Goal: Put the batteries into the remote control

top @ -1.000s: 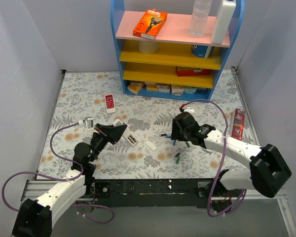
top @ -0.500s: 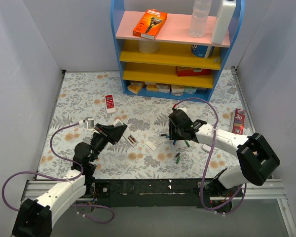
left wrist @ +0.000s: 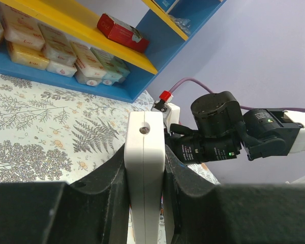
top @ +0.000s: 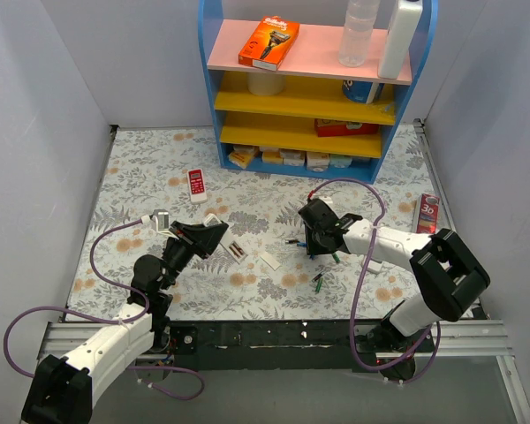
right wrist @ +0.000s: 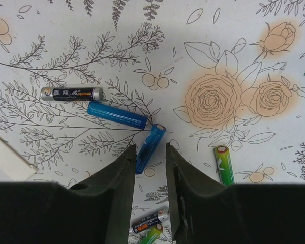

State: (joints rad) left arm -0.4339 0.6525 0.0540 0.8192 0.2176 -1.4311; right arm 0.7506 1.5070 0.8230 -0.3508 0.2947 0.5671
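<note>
From above, the batteries (top: pixel 319 281) were mere specks near the right gripper (top: pixel 321 231). Its wrist camera showed the fingers (right wrist: pixel 119 188) narrowly apart astride one blue battery (right wrist: pixel 152 140) without pinching it, with others loose on the table (right wrist: pixel 234 61). The left gripper (left wrist: pixel 145 175) clamped the remote control (left wrist: pixel 144 127).

Table layout, shelf to the rear.
The remote (left wrist: pixel 144 168) sits between the left fingers (left wrist: pixel 108 179), left of centre. The batteries (right wrist: pixel 117 115) lie scattered on the table (top: pixel 141 168) right of centre, one between the right fingers (right wrist: pixel 121 189). A small remote (top: pixel 195 185) lies near the left end of the shelf (top: pixel 305 97).
</note>
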